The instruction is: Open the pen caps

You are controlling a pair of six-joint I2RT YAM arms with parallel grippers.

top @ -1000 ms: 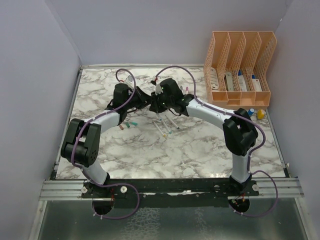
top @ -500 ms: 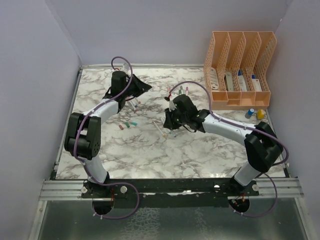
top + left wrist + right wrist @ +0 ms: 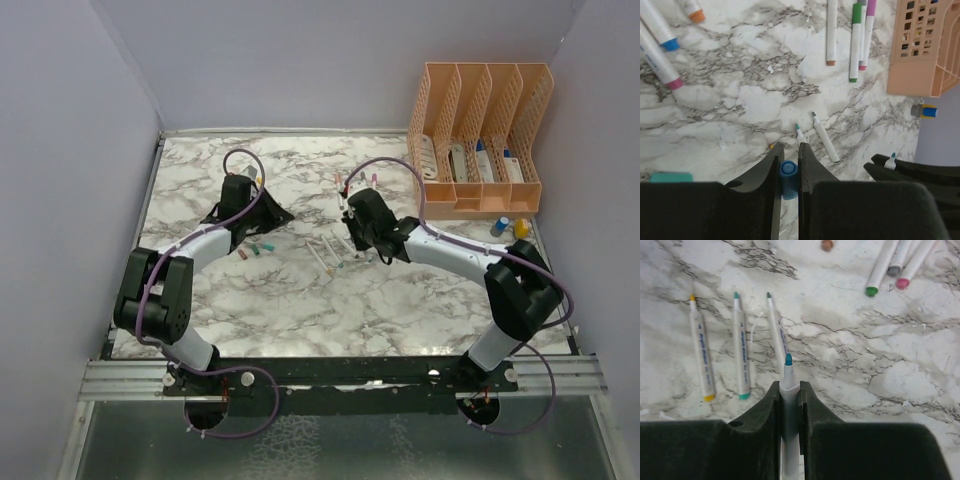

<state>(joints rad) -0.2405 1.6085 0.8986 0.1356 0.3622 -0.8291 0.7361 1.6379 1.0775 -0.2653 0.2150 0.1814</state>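
Top view: both arms stretch over the marble bench, wrists lowered and well apart, grasps hidden. Left wrist view: the left hand nips a blue pen cap in a narrow grip, well clear of the bench. Right wrist view: the right hand clamps an uncapped pen, blue tip forward; three more uncapped pens lie left of it.
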